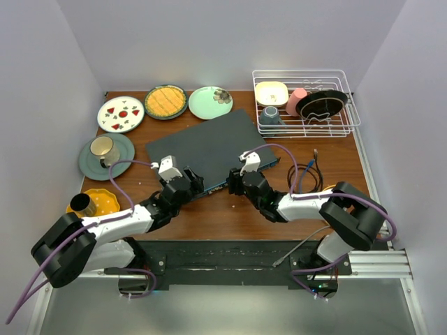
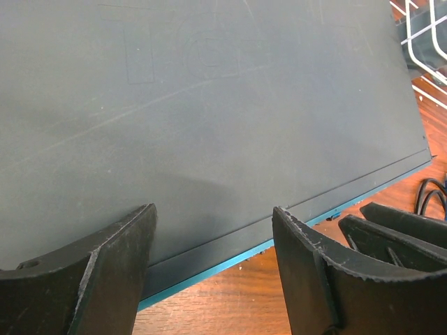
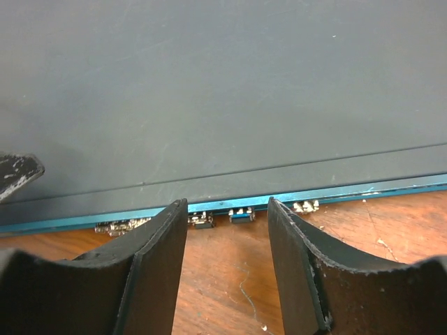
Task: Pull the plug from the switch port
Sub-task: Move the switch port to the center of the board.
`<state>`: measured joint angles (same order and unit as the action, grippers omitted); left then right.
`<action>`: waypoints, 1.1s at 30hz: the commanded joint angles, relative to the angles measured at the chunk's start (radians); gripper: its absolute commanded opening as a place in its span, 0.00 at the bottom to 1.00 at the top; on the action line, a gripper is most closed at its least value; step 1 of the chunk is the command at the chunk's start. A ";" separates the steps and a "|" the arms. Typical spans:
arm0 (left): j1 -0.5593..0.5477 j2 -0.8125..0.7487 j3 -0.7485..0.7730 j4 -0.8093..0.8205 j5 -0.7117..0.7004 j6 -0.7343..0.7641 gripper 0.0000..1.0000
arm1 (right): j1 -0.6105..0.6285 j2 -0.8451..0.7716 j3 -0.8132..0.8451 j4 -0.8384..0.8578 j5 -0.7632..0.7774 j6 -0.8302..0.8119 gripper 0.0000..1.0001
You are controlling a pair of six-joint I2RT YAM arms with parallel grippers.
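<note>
The switch (image 1: 209, 145) is a large flat dark-grey box lying at an angle mid-table; its thin blue front edge (image 3: 328, 195) faces the arms. My left gripper (image 1: 195, 185) is open and empty, its jaws (image 2: 213, 225) straddling the front edge near the left part of the switch (image 2: 209, 105). My right gripper (image 1: 233, 184) is open and empty just before the front edge (image 3: 227, 209). Small sockets (image 3: 305, 206) line the edge; a small blue-and-dark piece (image 3: 239, 214) sits in one between my right fingers. I cannot tell whether it is the plug. No cable shows there.
A black cable coil (image 1: 307, 176) lies on the table right of the switch. Three plates (image 1: 165, 102) and a cup on a saucer (image 1: 105, 150) stand at the back left, a white dish rack (image 1: 307, 105) at the back right, a yellow plate with a dark cup (image 1: 87, 203) near left.
</note>
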<state>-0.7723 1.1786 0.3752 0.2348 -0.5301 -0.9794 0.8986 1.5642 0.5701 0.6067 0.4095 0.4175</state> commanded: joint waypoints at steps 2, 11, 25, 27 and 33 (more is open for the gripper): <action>0.001 0.049 -0.067 -0.121 0.079 -0.033 0.73 | 0.006 0.008 0.011 0.044 -0.049 -0.048 0.51; 0.001 0.069 -0.067 -0.106 0.096 -0.030 0.72 | 0.051 0.056 0.059 0.010 -0.061 -0.108 0.47; 0.001 0.070 -0.073 -0.095 0.105 -0.030 0.72 | 0.051 0.123 0.117 -0.016 -0.020 -0.125 0.44; -0.001 0.072 -0.073 -0.095 0.104 -0.027 0.72 | 0.051 0.137 0.122 -0.021 -0.011 -0.128 0.43; 0.001 0.072 -0.076 -0.092 0.105 -0.028 0.72 | 0.049 0.157 0.134 -0.018 0.026 -0.148 0.41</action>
<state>-0.7719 1.2022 0.3553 0.3092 -0.5095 -0.9848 0.9535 1.7100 0.6552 0.5758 0.3771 0.3115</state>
